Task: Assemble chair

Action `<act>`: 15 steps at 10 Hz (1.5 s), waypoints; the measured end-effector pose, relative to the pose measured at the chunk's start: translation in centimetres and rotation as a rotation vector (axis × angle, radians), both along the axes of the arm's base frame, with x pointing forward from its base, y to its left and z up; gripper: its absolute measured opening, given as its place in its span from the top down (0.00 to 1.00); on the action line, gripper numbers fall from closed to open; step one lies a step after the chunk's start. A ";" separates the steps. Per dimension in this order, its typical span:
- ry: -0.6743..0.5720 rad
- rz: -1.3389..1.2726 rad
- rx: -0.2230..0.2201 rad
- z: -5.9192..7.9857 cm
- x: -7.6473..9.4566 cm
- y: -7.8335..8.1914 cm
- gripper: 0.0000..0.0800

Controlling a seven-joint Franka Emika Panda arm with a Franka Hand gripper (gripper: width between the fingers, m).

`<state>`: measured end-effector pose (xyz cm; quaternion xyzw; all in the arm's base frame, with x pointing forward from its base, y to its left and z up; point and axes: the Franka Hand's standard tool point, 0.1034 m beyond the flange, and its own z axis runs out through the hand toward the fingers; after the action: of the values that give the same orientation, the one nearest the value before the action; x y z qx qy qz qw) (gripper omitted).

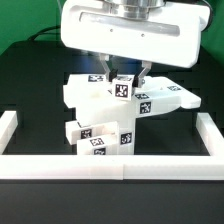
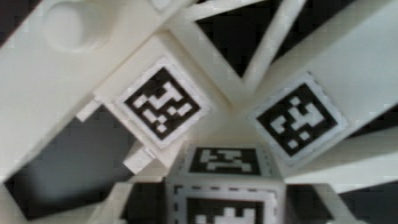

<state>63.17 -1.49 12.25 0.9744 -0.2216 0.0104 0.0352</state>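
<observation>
The gripper [image 1: 124, 80] hung over the chair [image 1: 90, 97] parts at mid-surface [image 1: 35, 100], jaws straddling a tagged block [image 1: 122, 89]; they clamped it. Small blocks [image 1: 98, 137] lay lower left, a flat slab [image 1: 170, 98] right, inside the border wall [image 1: 110, 167].

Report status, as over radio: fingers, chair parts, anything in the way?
Fingers astride a tagged block, grip closed on it. Chair parts clustered mid-table, not yet a chair. Nothing seen blocking; border wall stands apart.

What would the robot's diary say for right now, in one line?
gripper: low over chair parts | straddles: tagged piece | grip: closed on it
</observation>
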 end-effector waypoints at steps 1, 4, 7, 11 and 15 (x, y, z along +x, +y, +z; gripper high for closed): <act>-0.007 -0.089 0.002 0.0 0.0 0.1 0.64; -0.025 -0.332 0.011 0.0 0.1 0.3 0.64; -0.040 -0.550 0.017 0.0 0.1 0.3 0.64; -0.044 -0.635 0.023 -0.1 0.1 0.4 0.41; -0.027 -0.378 0.008 -0.1 0.2 0.2 0.19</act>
<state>63.37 -1.30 12.14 0.9154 -0.4011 0.0159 0.0298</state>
